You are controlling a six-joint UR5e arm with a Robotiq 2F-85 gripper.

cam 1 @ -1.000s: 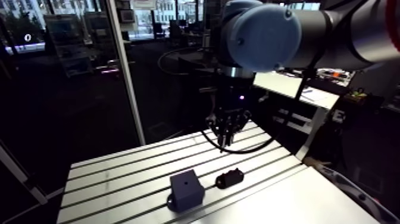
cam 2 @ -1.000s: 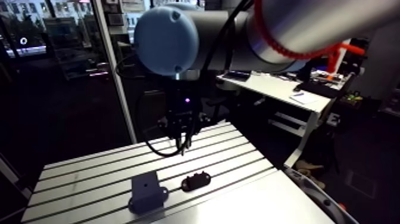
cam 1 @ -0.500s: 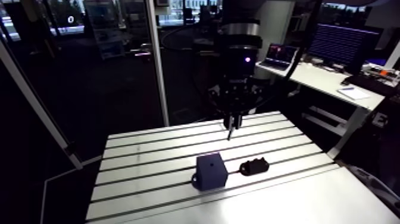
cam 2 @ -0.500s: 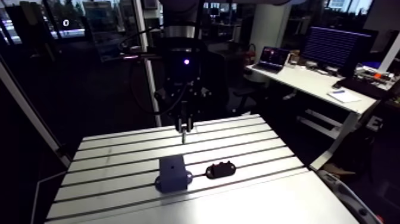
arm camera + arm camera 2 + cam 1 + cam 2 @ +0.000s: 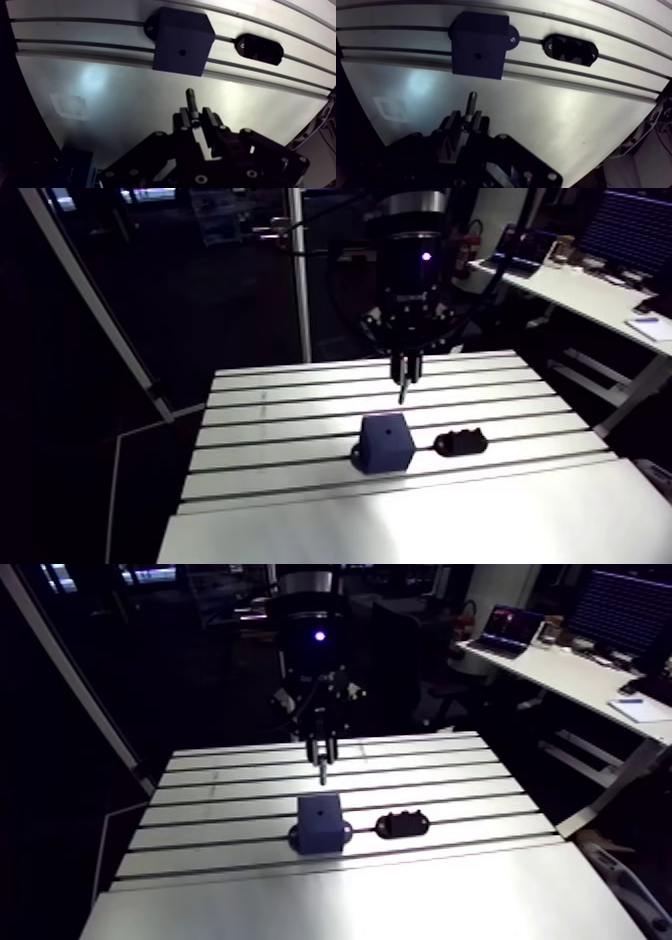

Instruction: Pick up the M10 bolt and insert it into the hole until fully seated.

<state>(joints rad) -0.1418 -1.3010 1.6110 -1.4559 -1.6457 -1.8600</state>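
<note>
Claw clamped on bolt, its head hidden in grip; block just ahead

We saw black end effector: two slim fingers, pale screw heads across body; dark wrist carried small violet light.

No letters, numbers or signs can be read. Nothing can be made out on the dark block or on the bolt. A pale square patch is seen on the table, but no writing can be read on it.
</note>
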